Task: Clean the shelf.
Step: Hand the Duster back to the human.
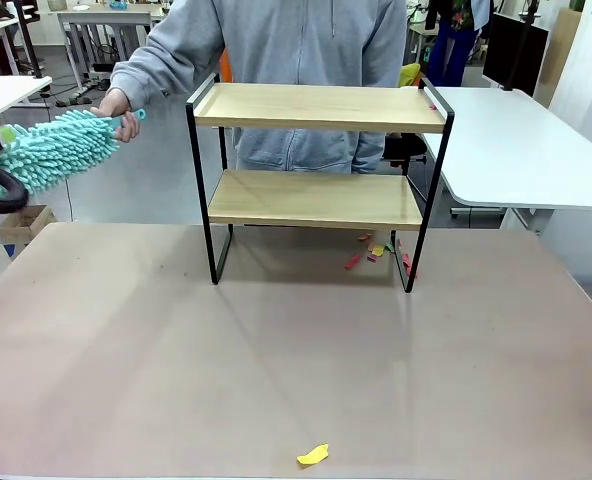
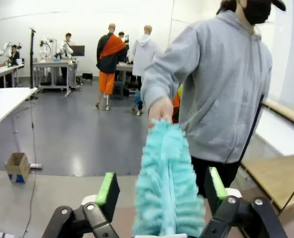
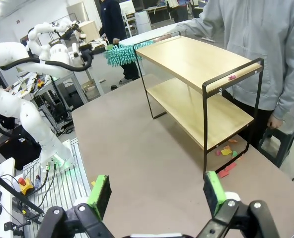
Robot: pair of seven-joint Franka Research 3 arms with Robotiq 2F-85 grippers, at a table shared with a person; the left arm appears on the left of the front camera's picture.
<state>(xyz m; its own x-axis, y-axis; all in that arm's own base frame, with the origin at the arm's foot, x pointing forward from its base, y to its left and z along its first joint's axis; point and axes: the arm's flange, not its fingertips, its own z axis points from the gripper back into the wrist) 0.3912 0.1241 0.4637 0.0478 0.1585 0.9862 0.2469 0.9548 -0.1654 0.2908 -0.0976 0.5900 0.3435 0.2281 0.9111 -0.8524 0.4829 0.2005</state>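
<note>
The shelf (image 1: 318,180) stands upright on the surface (image 1: 276,360), well ahead of the right pincer (image 3: 157,194) and off to the side of the left pincer (image 2: 162,191), which sits at the surface's left edge. Both wooden boards look almost bare; a small red scrap (image 3: 232,77) lies on the top board by the corner post nearest the right pincer. Under the shelf, by its leg on that same side, a cluster of coloured paper scraps (image 1: 378,252) lies on the surface, and one yellow scrap (image 1: 313,456) lies apart near the robot's edge. Judging from this, the boards seem largely swept, while the litter has ended up on the surface below, so the sweeping of the shelf looks close to finished, bar that red scrap.

A turquoise fluffy duster (image 2: 168,188) runs straight out between the left pincer's green pads (image 2: 107,188), with clear gaps on both sides, so the jaws stand apart and grip nothing. The person's hand (image 1: 119,110) holds the duster's handle at its far end, beyond the left pincer, so the tool looks to be passing between robot and person. The right pincer hangs above the surface with its jaws wide apart and empty, pointing toward the shelf's end frame
</note>
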